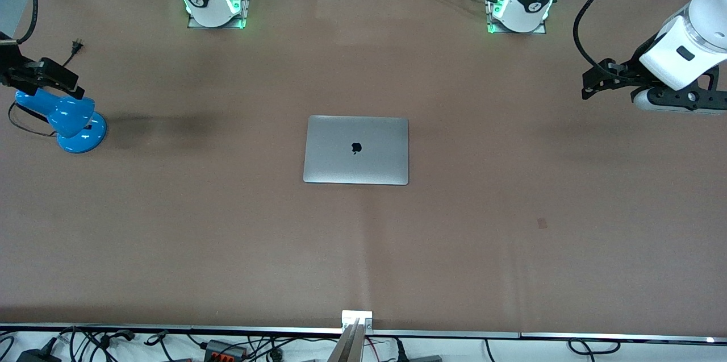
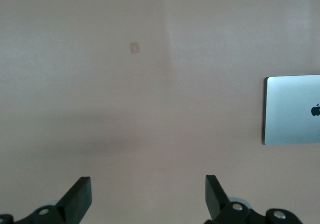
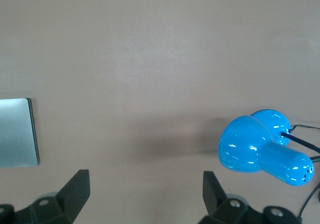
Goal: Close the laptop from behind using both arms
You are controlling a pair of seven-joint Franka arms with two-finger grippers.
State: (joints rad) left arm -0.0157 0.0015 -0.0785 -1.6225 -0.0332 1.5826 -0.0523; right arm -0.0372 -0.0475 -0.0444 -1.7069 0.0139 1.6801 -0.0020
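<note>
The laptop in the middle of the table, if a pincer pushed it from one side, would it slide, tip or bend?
The laptop lies shut and flat on the table, so it would probably slide, not tip. Its smooth metal lid looks slippery to grip. The slim slab looks stiff, so it likely won't bend.

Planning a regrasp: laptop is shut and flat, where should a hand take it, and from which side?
Take the laptop by its short side edges, one hand from each arm's end of the table. It lies closed and flat, lid up, so there is nothing to pinch from above; only the thin edges offer purchase. Both the left hand and right hand are open.
</note>
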